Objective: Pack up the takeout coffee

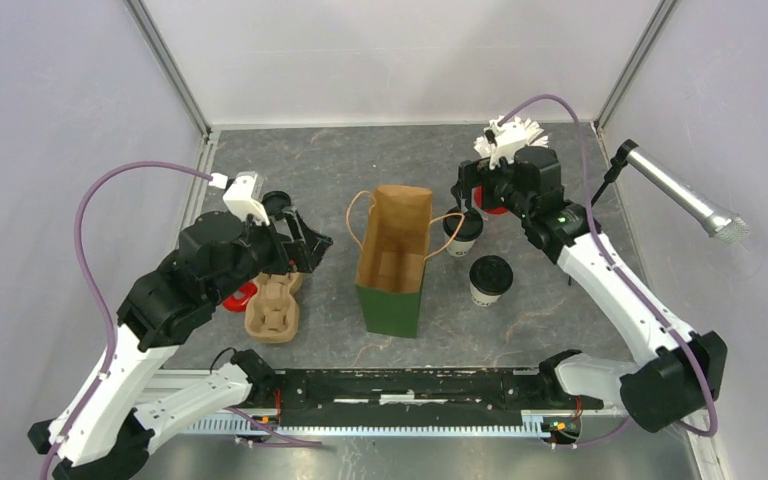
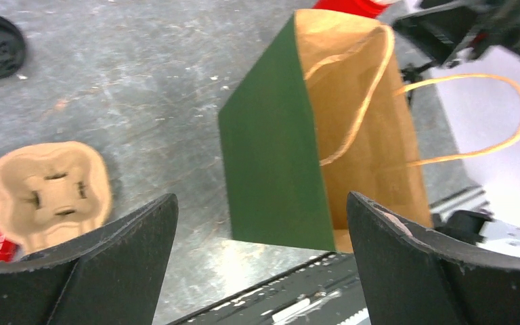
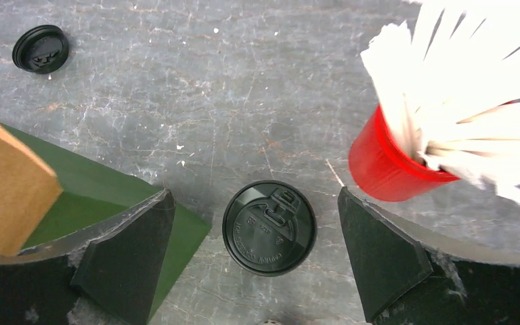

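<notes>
Two white paper coffee cups with black lids stand right of the green bag (image 1: pixel 390 300): one (image 1: pixel 463 234) close to the bag's rim, the other (image 1: pixel 490 280) nearer the front. My right gripper (image 1: pixel 468 205) hangs open above the first cup. In the right wrist view its lid (image 3: pixel 269 227) lies between the spread fingers of that gripper (image 3: pixel 255 193), untouched. My left gripper (image 1: pixel 308 235) is open and empty, left of the bag. In the left wrist view the gripper (image 2: pixel 263 196) faces the bag's green side (image 2: pixel 271 169), whose tan inside looks empty.
A brown pulp cup carrier (image 1: pixel 273 305) lies left of the bag, with a red object (image 1: pixel 240 297) beside it. A loose black lid (image 1: pixel 276 203) lies behind the left gripper. A red cup of white straws (image 3: pixel 386 162) stands behind the right gripper. A microphone (image 1: pixel 680 200) juts in at right.
</notes>
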{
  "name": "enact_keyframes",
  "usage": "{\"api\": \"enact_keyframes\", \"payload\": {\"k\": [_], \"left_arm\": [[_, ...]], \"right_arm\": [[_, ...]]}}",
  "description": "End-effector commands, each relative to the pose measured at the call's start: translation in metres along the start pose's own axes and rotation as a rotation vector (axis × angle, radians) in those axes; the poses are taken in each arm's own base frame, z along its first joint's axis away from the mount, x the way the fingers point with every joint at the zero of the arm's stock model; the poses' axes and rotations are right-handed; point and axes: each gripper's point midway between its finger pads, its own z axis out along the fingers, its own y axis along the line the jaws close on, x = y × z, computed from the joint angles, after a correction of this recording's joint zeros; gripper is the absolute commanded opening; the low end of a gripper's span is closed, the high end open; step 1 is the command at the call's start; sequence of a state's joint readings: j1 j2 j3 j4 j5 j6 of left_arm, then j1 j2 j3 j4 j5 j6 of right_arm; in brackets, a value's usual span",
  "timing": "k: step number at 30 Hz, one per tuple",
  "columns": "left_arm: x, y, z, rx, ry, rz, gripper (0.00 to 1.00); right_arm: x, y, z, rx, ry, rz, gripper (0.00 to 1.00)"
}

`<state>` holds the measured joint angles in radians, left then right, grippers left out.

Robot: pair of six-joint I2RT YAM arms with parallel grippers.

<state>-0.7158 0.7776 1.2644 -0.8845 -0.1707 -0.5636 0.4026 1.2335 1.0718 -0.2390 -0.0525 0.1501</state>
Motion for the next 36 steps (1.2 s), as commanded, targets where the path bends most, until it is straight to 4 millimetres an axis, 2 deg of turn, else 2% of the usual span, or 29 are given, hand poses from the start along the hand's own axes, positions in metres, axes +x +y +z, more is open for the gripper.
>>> {"api": "enact_keyframes", "payload": {"k": [1, 6, 8, 12, 17, 20, 23, 25, 28, 31, 36], "left_arm": [[0.003, 0.030, 0.001, -0.133, 0.003, 0.119, 1.00], [0.012, 0.049, 0.018, -0.244, 0.032, 0.149, 1.00], [0.018, 0.061, 0.023, -0.307, 0.036, 0.141, 1.00], [0.021, 0.081, 0.028, -0.414, 0.028, 0.149, 1.00], [0.028, 0.114, 0.030, -0.622, 0.172, 0.138, 1.00], [0.046, 0.130, 0.036, -0.666, 0.317, 0.137, 0.93], [0.053, 0.140, 0.043, -0.685, 0.355, 0.151, 0.85], [0.057, 0.152, 0.050, -0.710, 0.347, 0.139, 0.83], [0.074, 0.166, 0.061, -0.698, 0.378, 0.037, 0.79], [0.093, 0.170, 0.069, -0.680, 0.409, -0.039, 0.73], [0.112, 0.180, 0.066, -0.712, 0.451, -0.072, 0.68]], "right_arm": [[-0.029, -0.004, -0.039, 0.048, -0.024, -0.088, 0.98], [-0.045, 0.013, -0.066, -0.044, -0.154, -0.153, 0.98], [-0.040, 0.007, -0.073, 0.001, -0.200, -0.054, 0.98], [-0.028, 0.005, -0.085, 0.002, -0.194, -0.058, 0.98], [-0.038, 0.022, -0.103, -0.080, -0.208, -0.010, 0.98], [-0.024, 0.025, -0.112, -0.088, -0.156, 0.037, 0.98], [-0.010, 0.027, -0.124, -0.096, -0.117, 0.066, 0.98], [-0.009, 0.029, -0.133, -0.103, -0.110, 0.071, 0.98], [-0.013, 0.033, -0.145, -0.123, -0.090, 0.069, 0.97], [-0.015, 0.036, -0.152, -0.131, -0.067, 0.066, 0.96], [-0.008, 0.037, -0.155, -0.147, -0.033, 0.038, 0.96]]}}
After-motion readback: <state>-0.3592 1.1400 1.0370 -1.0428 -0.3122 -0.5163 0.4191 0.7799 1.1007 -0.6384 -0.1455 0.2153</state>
